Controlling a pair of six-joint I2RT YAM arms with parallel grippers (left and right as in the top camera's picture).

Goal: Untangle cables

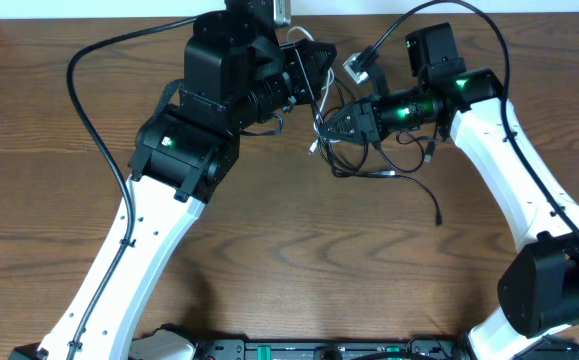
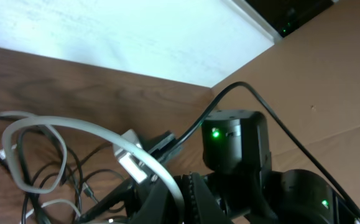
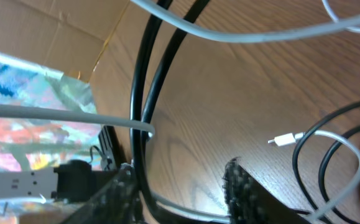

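Overhead: thin looped cables (image 1: 374, 160), woodgrain table (image 1: 299, 260)

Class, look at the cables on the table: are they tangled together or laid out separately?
Tangled. The black cables and the white cable loop and cross over one another in a single clump, none lying apart.

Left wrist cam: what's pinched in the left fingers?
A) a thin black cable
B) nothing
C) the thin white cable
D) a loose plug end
C: the thin white cable loops above the wood table and runs down between the closed left fingers.
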